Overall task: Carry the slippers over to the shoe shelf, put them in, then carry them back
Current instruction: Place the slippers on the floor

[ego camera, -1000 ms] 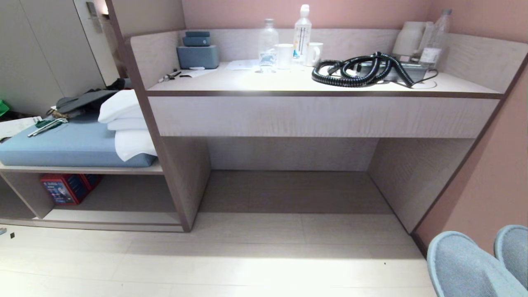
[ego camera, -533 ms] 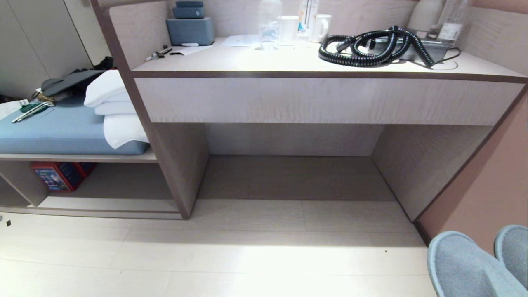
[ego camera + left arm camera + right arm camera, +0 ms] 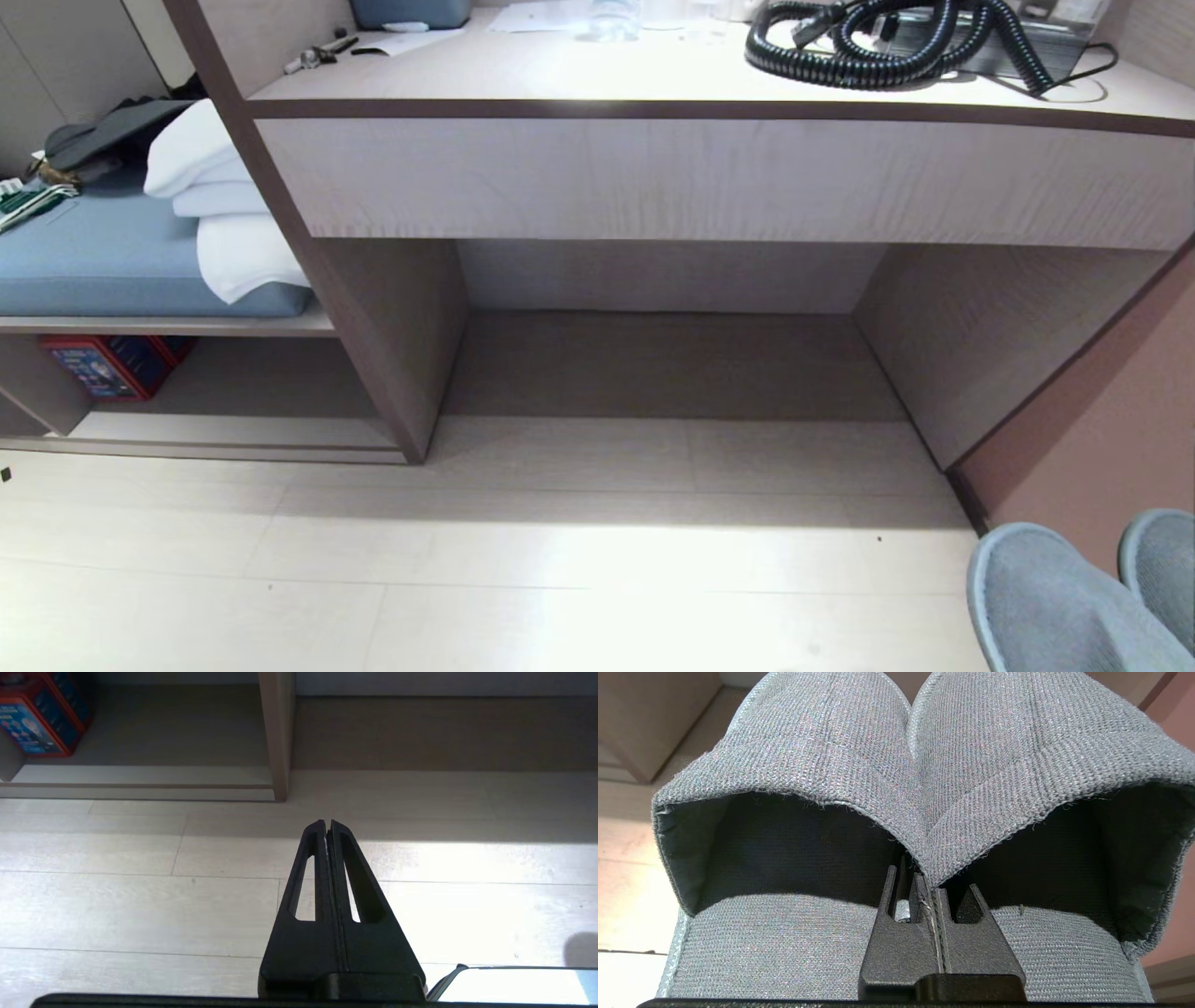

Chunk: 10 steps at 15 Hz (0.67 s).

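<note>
The two grey-blue slippers (image 3: 1055, 607) hang side by side at the lower right of the head view, toes pointing away from me. In the right wrist view my right gripper (image 3: 930, 884) is shut on the meeting inner edges of both slippers (image 3: 822, 751), and cloth hides its fingertips. The shoe shelf (image 3: 233, 431) is the low cubby under the bench at the far left, with a pale base board (image 3: 140, 775). My left gripper (image 3: 327, 823) is shut and empty, pointing over the pale floor towards the shelf's right upright.
A red box (image 3: 103, 364) stands in the shelf's left part. Above it lie a blue cushion (image 3: 112, 261) and white pillows (image 3: 215, 205). The long desk (image 3: 709, 177) carries a black coiled hose (image 3: 887, 42). A pink wall (image 3: 1102, 448) closes the right side.
The whole head view has shifted: the desk top and bench slid up the picture, so the camera has tipped down. The slippers keep their place in the picture.
</note>
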Motion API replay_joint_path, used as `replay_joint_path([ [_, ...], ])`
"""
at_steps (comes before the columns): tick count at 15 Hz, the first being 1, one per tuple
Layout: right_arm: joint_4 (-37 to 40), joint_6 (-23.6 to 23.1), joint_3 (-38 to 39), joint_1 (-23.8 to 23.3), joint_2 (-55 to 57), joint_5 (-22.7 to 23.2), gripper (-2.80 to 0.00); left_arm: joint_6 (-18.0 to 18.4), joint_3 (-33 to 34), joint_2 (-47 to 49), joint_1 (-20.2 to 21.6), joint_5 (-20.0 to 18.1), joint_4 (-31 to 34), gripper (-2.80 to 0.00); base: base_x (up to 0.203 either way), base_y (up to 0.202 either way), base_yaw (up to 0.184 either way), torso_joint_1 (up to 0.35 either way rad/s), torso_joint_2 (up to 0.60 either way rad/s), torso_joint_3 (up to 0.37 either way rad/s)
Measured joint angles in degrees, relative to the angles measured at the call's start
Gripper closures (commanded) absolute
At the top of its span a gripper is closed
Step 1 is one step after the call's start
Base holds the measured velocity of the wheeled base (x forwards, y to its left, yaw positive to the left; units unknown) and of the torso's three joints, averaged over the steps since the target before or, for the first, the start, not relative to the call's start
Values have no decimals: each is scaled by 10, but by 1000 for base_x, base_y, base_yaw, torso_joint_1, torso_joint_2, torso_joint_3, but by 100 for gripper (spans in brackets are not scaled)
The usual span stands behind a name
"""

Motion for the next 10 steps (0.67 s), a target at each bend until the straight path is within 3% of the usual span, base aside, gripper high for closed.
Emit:
replay_joint_path([
  [10,0,1,0,0,0,0,0,0,0,0,0,0,0,0,0,0,0,5,2,-200],
])
